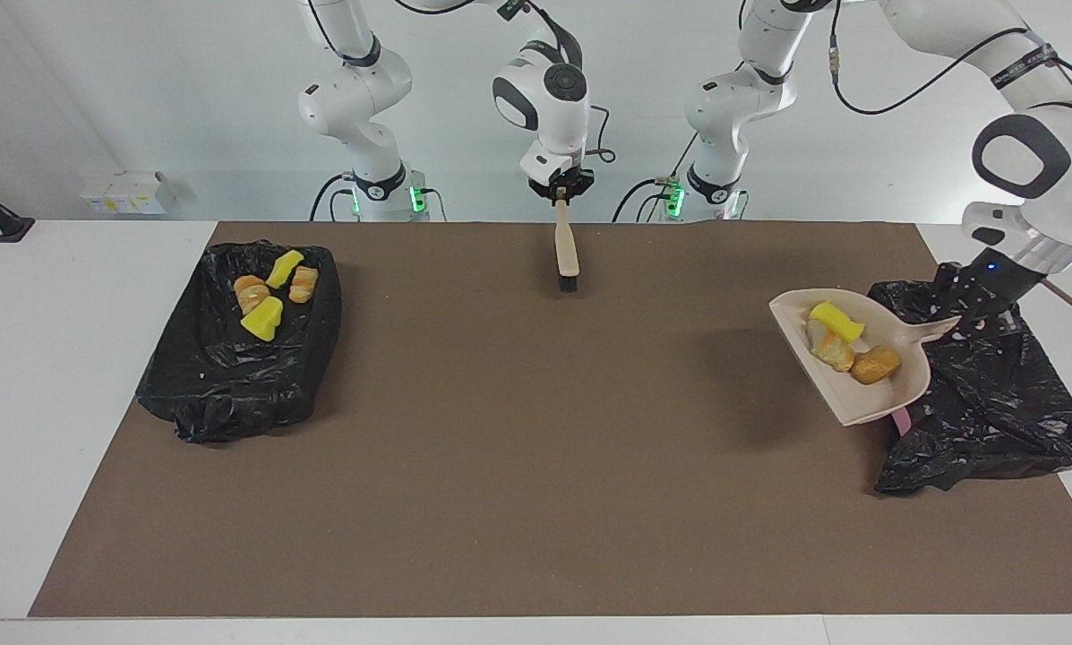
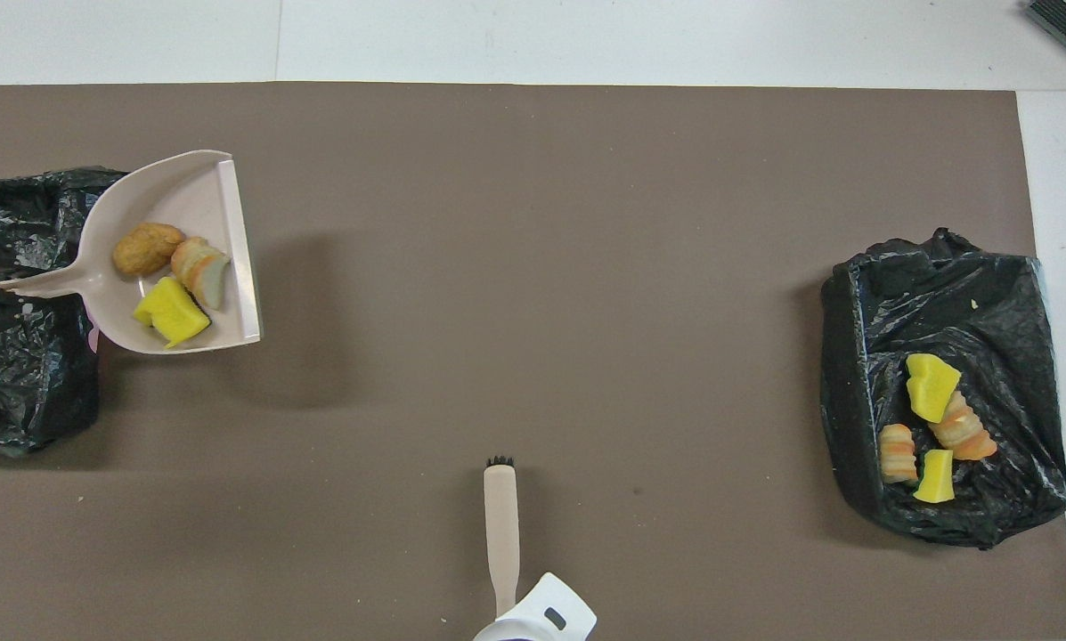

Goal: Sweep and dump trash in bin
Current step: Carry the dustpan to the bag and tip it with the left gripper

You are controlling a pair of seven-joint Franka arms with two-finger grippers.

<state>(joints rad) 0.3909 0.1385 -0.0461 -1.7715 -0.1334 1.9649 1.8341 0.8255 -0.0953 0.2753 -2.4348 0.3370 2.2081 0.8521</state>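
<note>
1. The left claw point(image 1: 973, 315) is gripping the handle of the dustpan point(image 1: 867, 394), holding it raised at the edge of the black-lined bin point(image 1: 1010, 421) at the left arm's end of the table point(image 1: 536, 502).
2. Three pieces of trash are lying in the pan: a yellow chunk point(image 1: 836, 321), a striped pastry lump point(image 1: 829, 345) and a brown lump point(image 1: 876, 365). They look light and soft, so they are probably going to slide or tumble at a slight tilt.
3. The pan looks like stiff, smooth plastic. The handle is the sensible place to hold it, since it lets the wrist tip the open lip over the bin.
4. The loose pieces are calling for a slow tilt; a quick one could toss them past the crumpled bag liner, which looks floppy.
5. The right claw point(image 1: 561, 193) is clenched on the brush point(image 1: 566, 255), hanging it bristles down over the table's middle near the robots, and is still lowering it toward the table.
6. Four more pieces point(image 1: 271, 291) are sitting in the second black-lined bin point(image 1: 231, 385) at the right arm's end.
</note>
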